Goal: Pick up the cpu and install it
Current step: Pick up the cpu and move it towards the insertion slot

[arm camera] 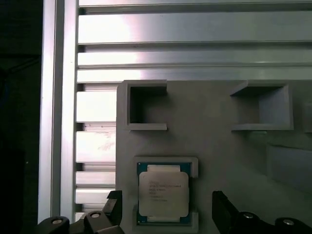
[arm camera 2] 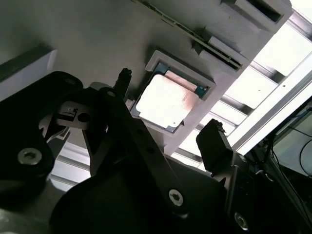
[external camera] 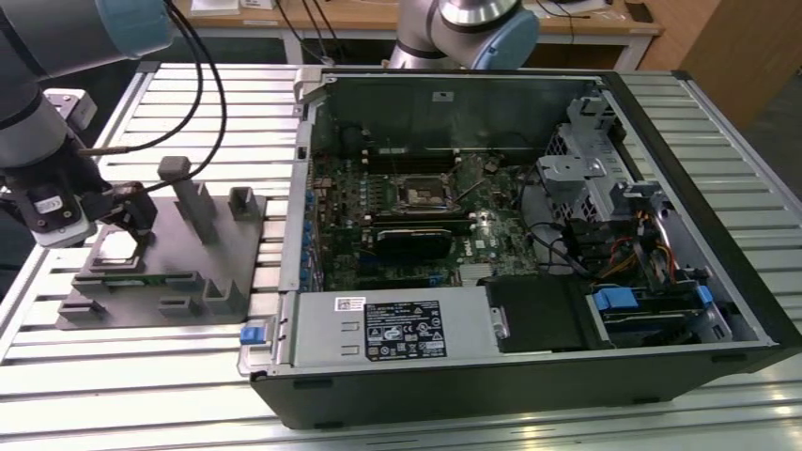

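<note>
Claw spread wide, hovering seemingly just above cpu, seated in grey fixture

Just below the matt black hand, the cpu has a smooth silver metal lid with a soft sheen, edged by green board. It lies in a dull, matt grey plastic fixture. Beyond the hand, the worktop is ribbed bare aluminium, shiny.
</note>
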